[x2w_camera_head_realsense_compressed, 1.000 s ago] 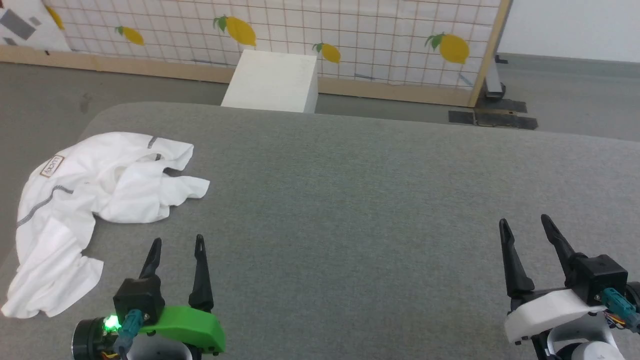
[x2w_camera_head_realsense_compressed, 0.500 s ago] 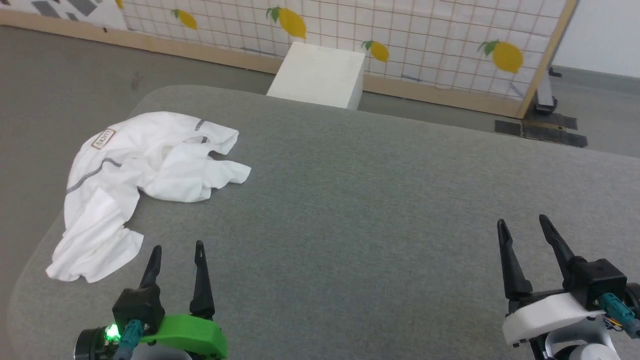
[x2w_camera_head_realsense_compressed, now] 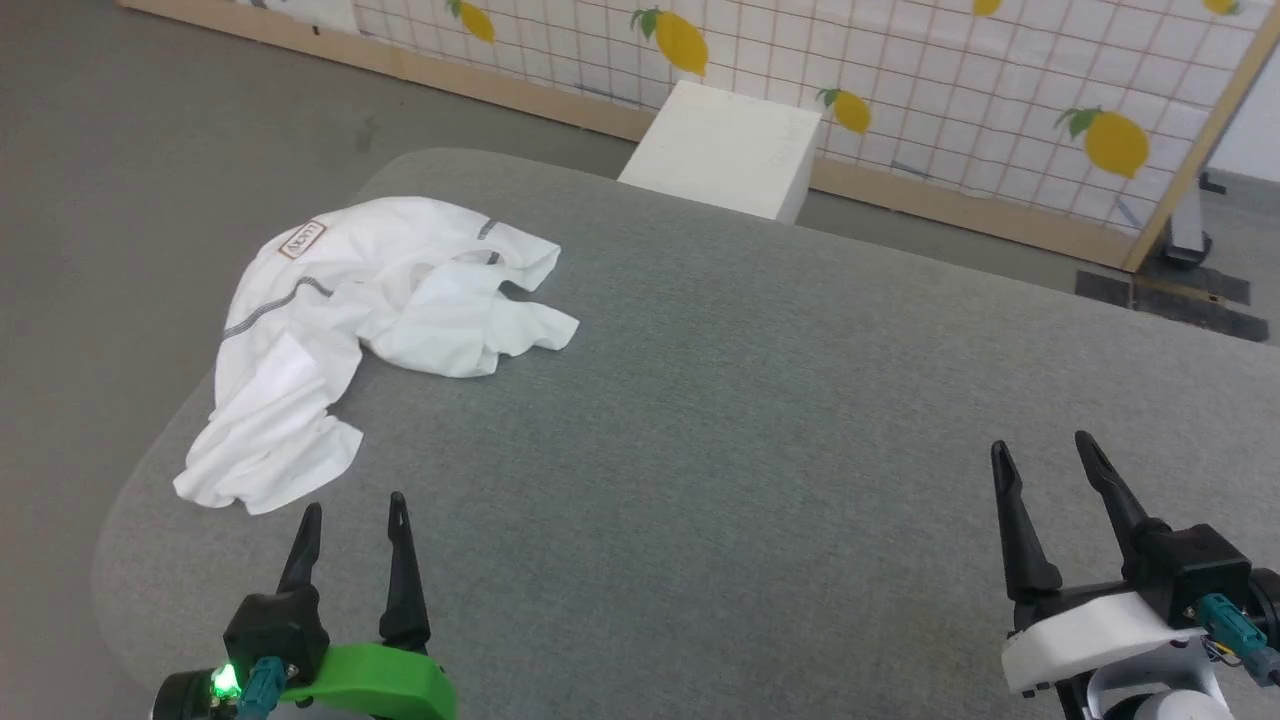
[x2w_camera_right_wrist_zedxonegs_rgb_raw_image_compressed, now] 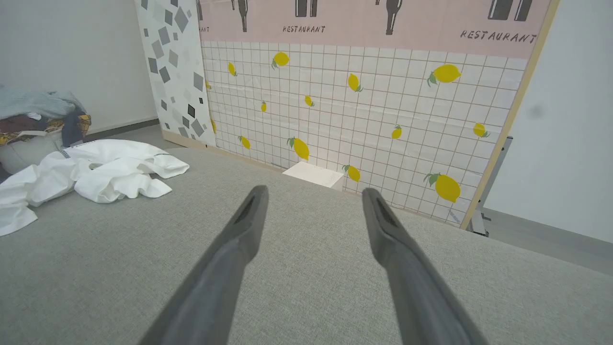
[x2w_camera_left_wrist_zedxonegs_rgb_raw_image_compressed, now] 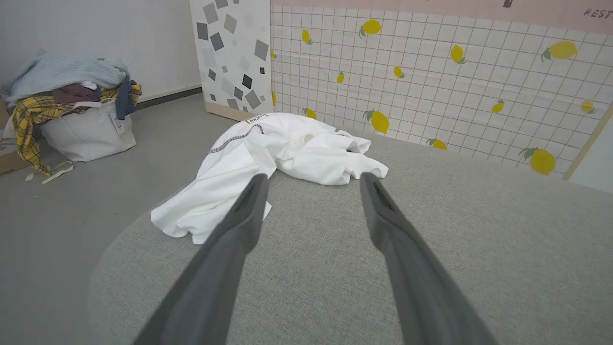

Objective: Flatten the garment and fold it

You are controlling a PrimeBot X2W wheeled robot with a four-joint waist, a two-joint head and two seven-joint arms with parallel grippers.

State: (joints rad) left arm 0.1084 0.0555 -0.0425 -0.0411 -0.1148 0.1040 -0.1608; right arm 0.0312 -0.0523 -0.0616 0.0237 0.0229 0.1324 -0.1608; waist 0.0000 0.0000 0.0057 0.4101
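My left gripper (x2w_camera_head_realsense_compressed: 355,503) sits at the lower left of the head view, its two dark fingers spread wide and empty. My right gripper (x2w_camera_head_realsense_compressed: 1040,441), at the lower right, is spread just as wide and holds nothing. The white garment (x2w_camera_head_realsense_compressed: 400,320) lies crumpled at the upper left, near the grey table's (x2w_camera_head_realsense_compressed: 750,420) rounded corner, apart from both.

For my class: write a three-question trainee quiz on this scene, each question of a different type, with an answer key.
1. Fill in: the left end effector and the right end effector both have jaws standing ____.
2. True or false: the garment lies spread flat on the table.
3. Which is nearer the garment? A) left end effector B) right end effector C) both equally near

Key: 1 open; 2 false, it is crumpled; 3 A.
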